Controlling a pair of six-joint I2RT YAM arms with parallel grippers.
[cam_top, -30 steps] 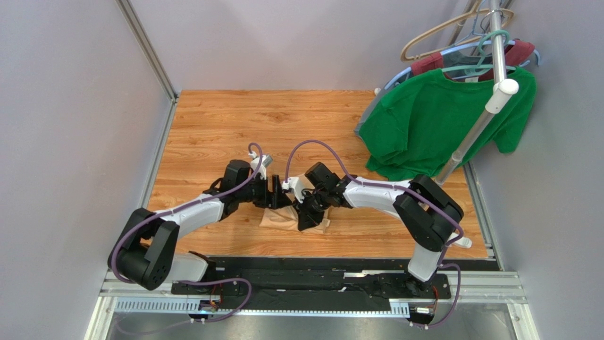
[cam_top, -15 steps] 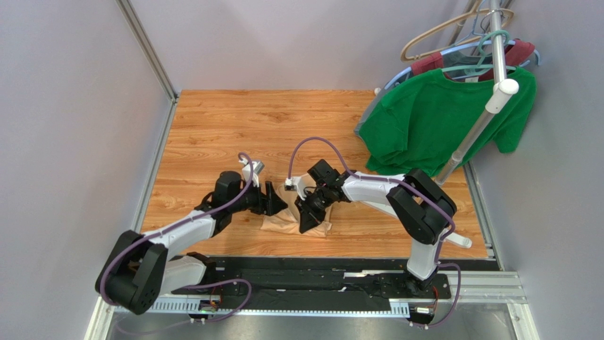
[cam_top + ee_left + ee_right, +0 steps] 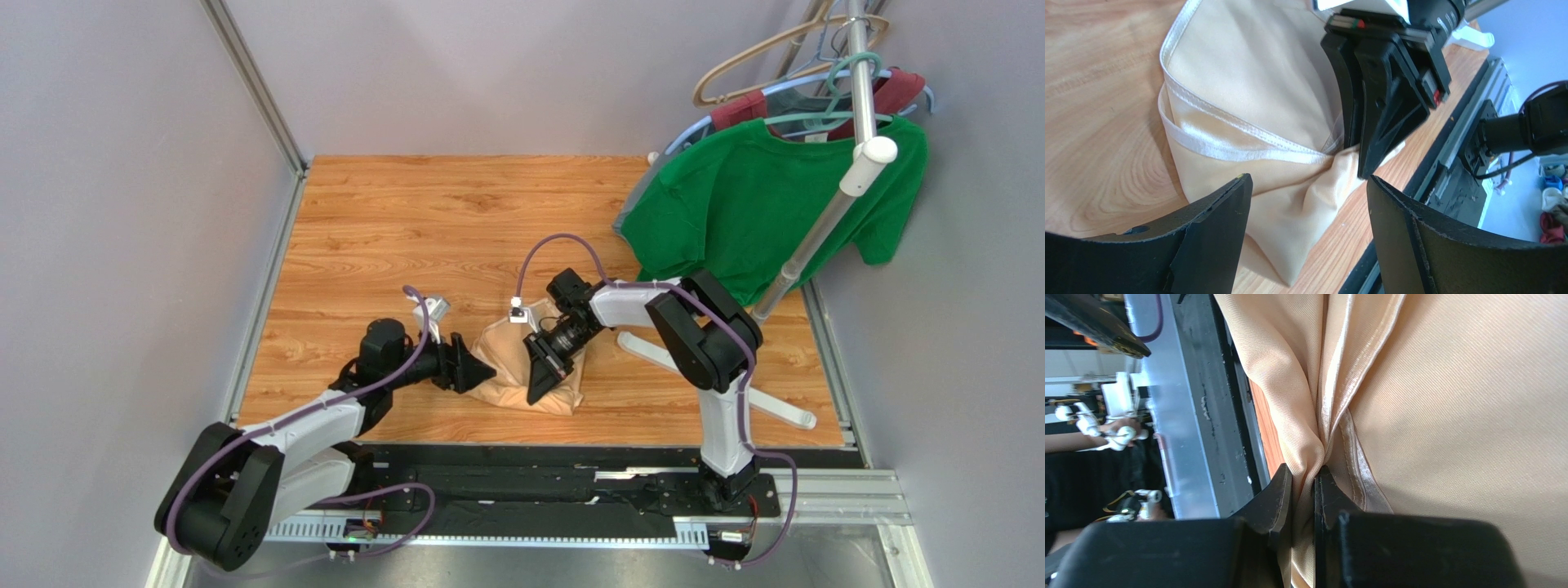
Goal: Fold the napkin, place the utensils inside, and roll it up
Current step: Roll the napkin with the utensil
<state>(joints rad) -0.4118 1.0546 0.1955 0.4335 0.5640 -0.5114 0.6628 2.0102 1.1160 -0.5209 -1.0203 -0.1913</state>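
Pinching a bunched fold, R gripper [image 3: 1303, 472] is clamped on napkin [image 3: 499, 365] near 6 o'clock edge of table [image 3: 368, 208], prob. to pull it flat, w/ L gripper [image 3: 1308, 184] spread wide, empty, at its 9 o'clock.

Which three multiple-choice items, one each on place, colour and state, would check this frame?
1. Where on the table is the napkin?
A. near the front edge
B. at the far edge
C. at the left edge

2. What colour is the front shirt on the rack?
A. blue
B. green
C. yellow

3. What state is the right gripper in?
A. open above the napkin
B. shut on a napkin fold
C. holding a spoon

Answers:
1 A: the top view shows it bunched close to the arms' side.
2 B: the shirt is plainly green.
3 B: the right wrist view shows cloth pinched between closed jaws.
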